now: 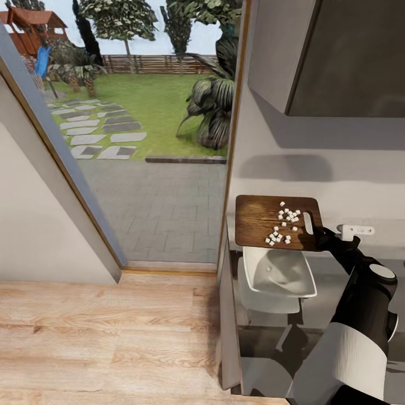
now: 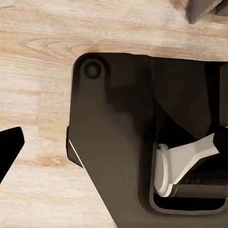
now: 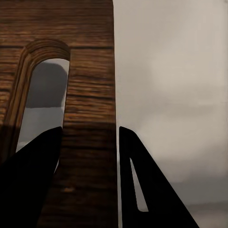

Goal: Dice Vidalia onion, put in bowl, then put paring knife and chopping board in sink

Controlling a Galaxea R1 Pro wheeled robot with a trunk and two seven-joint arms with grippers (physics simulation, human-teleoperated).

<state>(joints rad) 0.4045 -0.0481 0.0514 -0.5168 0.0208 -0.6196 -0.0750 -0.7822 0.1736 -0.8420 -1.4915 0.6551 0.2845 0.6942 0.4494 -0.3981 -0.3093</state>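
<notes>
Dicing looks done; right gripper [image 1: 322, 232] jaws pinch the chopping board [image 1: 264, 219] over the bowl [image 1: 281, 275]; onion pieces [image 1: 284, 222] remain aboard; left jaws unclear.

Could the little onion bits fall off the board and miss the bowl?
Yes, maybe. The right gripper holds the chopping board only by its handle end, so it could slip or tilt unevenly. The diced onion sits loose near that end; the bowl below is small, so bits might land on the countertop.
</notes>
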